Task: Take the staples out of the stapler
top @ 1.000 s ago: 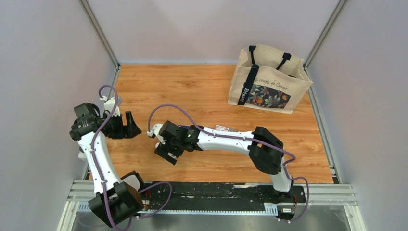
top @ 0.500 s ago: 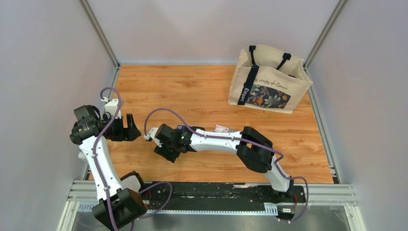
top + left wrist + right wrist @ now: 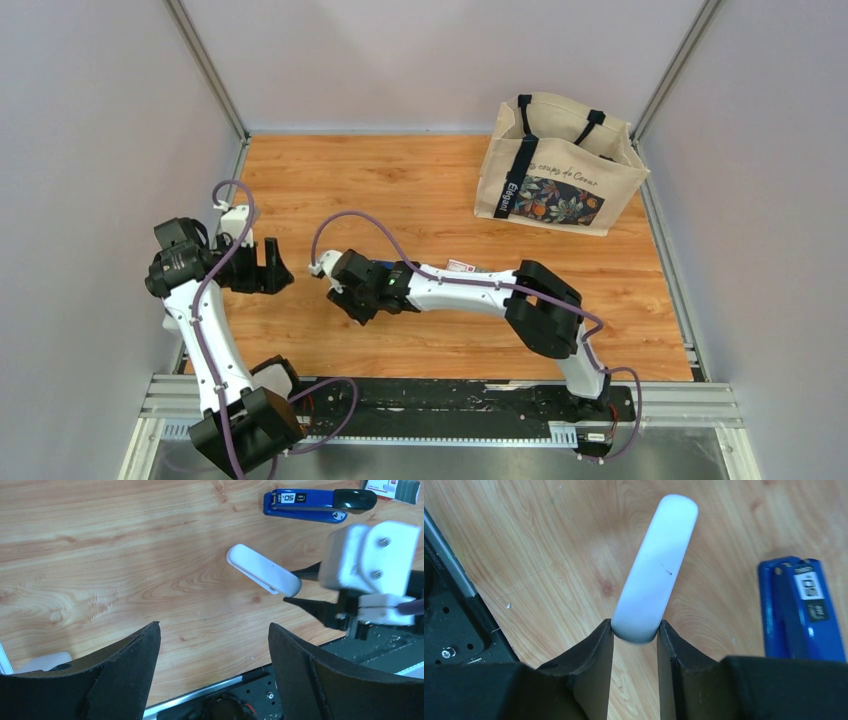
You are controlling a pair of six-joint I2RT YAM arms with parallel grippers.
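The dark-blue stapler lies closed on the wooden table, and no staples show. In the right wrist view the stapler sits just right of my right gripper. That gripper is shut on the near end of a small white oblong object, both pads pressed against its sides. The left wrist view shows the same white object slanting away from the right gripper's black fingers. My left gripper stands wide open and empty, to the left of it, near the table's left side.
A small red-and-white box lies behind the right forearm. A beige tote bag with a flower print stands at the back right. The black base rail runs along the near edge.
The right gripper's jaws have closed from wide open onto the white oblong object. The left arm has shifted only slightly and stays open.
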